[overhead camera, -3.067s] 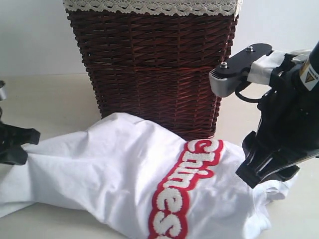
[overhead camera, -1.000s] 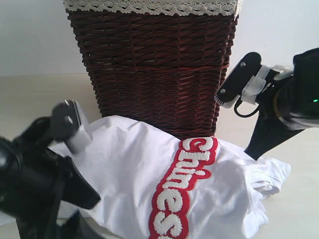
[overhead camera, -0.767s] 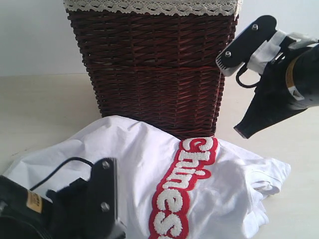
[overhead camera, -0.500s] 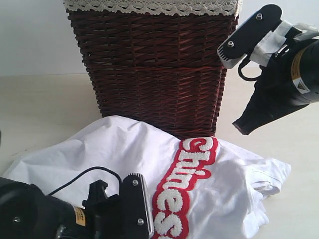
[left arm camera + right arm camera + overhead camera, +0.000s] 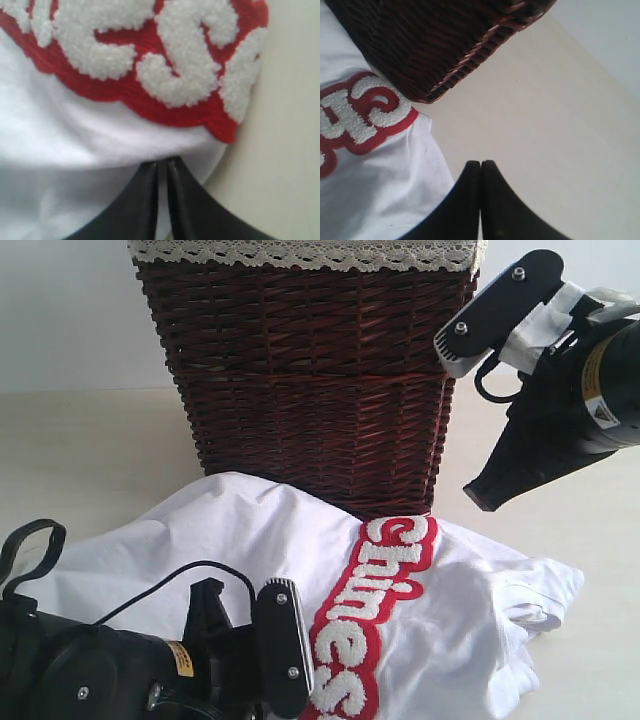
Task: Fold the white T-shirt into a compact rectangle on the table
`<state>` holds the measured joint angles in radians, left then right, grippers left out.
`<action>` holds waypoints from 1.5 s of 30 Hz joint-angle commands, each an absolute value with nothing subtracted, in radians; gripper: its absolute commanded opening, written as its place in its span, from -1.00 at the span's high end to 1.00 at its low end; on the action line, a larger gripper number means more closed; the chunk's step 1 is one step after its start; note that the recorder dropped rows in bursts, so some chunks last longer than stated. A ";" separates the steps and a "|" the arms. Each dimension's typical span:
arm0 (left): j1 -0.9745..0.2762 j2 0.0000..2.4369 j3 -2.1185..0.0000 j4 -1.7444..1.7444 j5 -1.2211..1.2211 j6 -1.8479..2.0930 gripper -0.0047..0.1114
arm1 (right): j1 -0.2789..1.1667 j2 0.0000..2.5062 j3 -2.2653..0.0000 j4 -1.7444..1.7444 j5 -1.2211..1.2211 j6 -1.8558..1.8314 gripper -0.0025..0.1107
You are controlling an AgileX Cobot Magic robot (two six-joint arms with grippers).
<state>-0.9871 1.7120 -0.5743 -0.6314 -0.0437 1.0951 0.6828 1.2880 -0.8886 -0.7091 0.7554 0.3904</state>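
Observation:
The white T-shirt (image 5: pixel 250 530) lies crumpled on the table (image 5: pixel 90 440) in front of the basket, its red chest band with fluffy white letters (image 5: pixel 365 620) running toward the near edge. In the left wrist view my left gripper (image 5: pixel 161 162) is shut on a white fold of the T-shirt (image 5: pixel 75 130) just below the end of the red band (image 5: pixel 150 95). In the exterior view that arm (image 5: pixel 150 670) hides its own jaws. My right gripper (image 5: pixel 478 502) hangs shut and empty above the table, right of the basket, with the T-shirt (image 5: pixel 370 175) beside it.
A tall dark brown wicker basket (image 5: pixel 310 370) with a cream lace liner (image 5: pixel 300 252) stands right behind the shirt. Its lower corner (image 5: pixel 435 90) is close to my right gripper. Bare table (image 5: pixel 545 125) stretches to the right of the shirt.
My left arm swept in along the near edge toward the red band, and its jaws closed on the cloth. The right arm rose beside the basket, then stayed still.

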 commanded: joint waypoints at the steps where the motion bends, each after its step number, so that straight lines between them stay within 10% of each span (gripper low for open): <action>1: -0.985 1.673 -0.573 -0.630 -0.028 1.172 0.02 | 0.680 1.281 -0.895 -0.705 0.748 0.386 0.96; 12: -0.751 1.563 -0.625 -0.945 -0.203 1.118 0.00 | 0.680 1.281 -0.895 -0.705 0.738 0.386 0.96; 21: -0.734 1.596 -0.755 -1.744 -0.682 1.948 -0.01 | 0.680 1.281 -0.895 -0.705 0.735 0.386 0.96; 32: -0.940 1.594 -0.755 -1.744 -0.549 1.999 0.29 | 0.680 1.281 -0.895 -0.697 0.751 0.386 0.96; 45: -0.908 1.594 -0.730 -1.488 0.306 1.672 0.37 | 0.680 1.281 -0.895 -0.697 0.749 0.386 0.96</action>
<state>-0.9336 1.5967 -0.7340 -1.6635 0.1673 1.8400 0.6828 1.2880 -0.8886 -0.6969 0.7516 0.3904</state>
